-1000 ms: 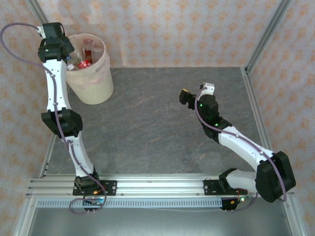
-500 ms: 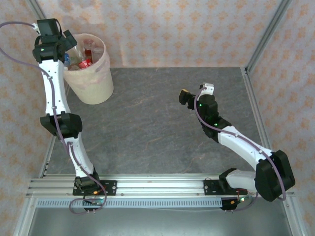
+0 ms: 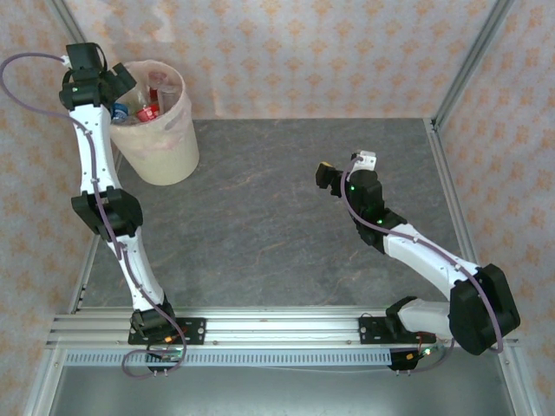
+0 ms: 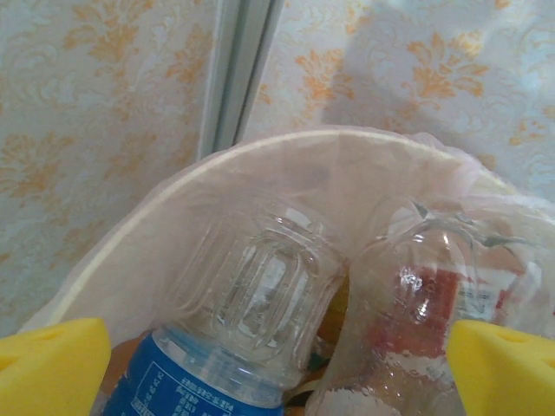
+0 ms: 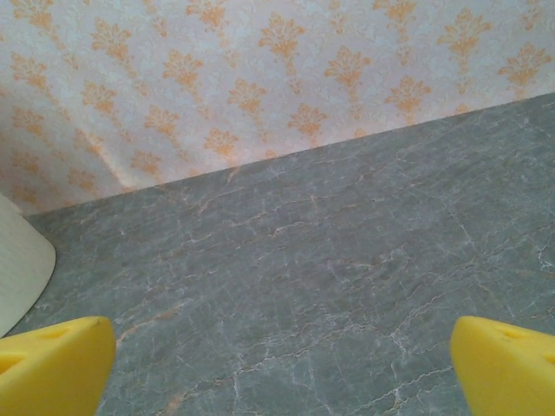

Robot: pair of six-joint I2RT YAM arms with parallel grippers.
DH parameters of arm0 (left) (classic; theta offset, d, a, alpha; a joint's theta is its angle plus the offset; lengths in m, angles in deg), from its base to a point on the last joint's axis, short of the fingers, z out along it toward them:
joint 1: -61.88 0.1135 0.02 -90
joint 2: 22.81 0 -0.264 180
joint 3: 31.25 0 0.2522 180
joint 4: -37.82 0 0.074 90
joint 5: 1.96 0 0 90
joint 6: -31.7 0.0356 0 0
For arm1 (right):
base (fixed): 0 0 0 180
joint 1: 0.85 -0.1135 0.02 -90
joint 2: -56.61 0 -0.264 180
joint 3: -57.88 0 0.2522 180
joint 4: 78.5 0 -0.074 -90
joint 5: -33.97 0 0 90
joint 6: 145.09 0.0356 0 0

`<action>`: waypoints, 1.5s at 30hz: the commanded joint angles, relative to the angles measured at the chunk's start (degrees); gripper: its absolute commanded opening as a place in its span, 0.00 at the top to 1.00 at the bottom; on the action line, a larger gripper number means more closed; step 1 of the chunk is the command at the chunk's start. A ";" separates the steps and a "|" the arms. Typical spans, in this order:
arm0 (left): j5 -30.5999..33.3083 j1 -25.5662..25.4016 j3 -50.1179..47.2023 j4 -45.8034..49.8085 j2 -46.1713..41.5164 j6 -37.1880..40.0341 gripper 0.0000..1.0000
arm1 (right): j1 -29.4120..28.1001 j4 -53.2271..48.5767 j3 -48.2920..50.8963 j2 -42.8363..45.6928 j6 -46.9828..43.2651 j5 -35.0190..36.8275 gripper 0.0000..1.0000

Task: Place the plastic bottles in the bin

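Filling the bin [image 3: 169, 147], plastic bottles [image 4: 260, 295] (blue, red labels); left gripper [image 4: 277, 364] and right gripper [image 5: 279, 364] both wide, empty.

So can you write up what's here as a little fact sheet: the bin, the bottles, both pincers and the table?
bin: cream-pink, clear liner, far left of the table
bottles: several clear ones piled inside the bin
blue-labelled bottle: near the top of the pile, beside a red-labelled bottle
left pincer: open, holding nothing, over the bin's mouth
right pincer: open, holding nothing, above the table
table: grey, marbled
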 commanded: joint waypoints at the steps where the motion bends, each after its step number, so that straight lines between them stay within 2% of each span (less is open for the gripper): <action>1: -6.77 -0.22 0.15 1.99 -3.40 -1.75 0.00 | 0.32 0.28 0.16 0.12 0.38 1.23 0.01; 7: -11.56 -0.22 -0.89 2.08 -8.71 -1.40 0.00 | 0.32 0.70 0.43 0.02 0.81 1.05 0.01; 12: -18.09 -0.86 -7.80 -1.14 -17.26 -1.83 0.00 | 0.49 1.06 1.19 1.73 0.01 2.03 0.01; 18: -17.90 -6.20 -30.47 -14.05 -36.46 -0.99 0.00 | 2.74 1.21 3.01 5.33 -1.37 3.56 0.01; 23: -14.00 -14.48 -52.86 -28.19 -51.56 0.00 0.00 | 5.83 2.03 5.44 7.78 -3.24 6.18 0.01; 28: -12.44 -21.81 -71.68 -39.80 -61.64 -0.56 0.00 | 9.50 2.10 8.59 9.59 -5.67 9.86 0.01; 31: -6.50 -24.41 -82.28 -44.21 -66.81 -1.04 0.00 | 11.91 3.07 10.78 9.40 -7.27 12.48 0.01; 35: 8.92 -24.51 -95.04 -45.03 -72.09 -2.06 0.00 | 15.65 5.09 13.57 7.68 -8.60 15.98 0.01; 39: 23.24 -24.50 -104.15 -45.84 -74.09 1.50 0.00 | 18.78 6.13 14.98 4.79 -8.65 18.76 0.01; 42: 28.25 -24.40 -110.20 -49.99 -73.37 5.47 0.00 | 20.96 8.21 16.33 2.98 -7.95 18.80 0.01; 45: 28.17 -24.07 -115.87 -57.22 -70.49 9.33 0.00 | 23.21 10.06 17.08 1.54 -7.77 15.34 0.01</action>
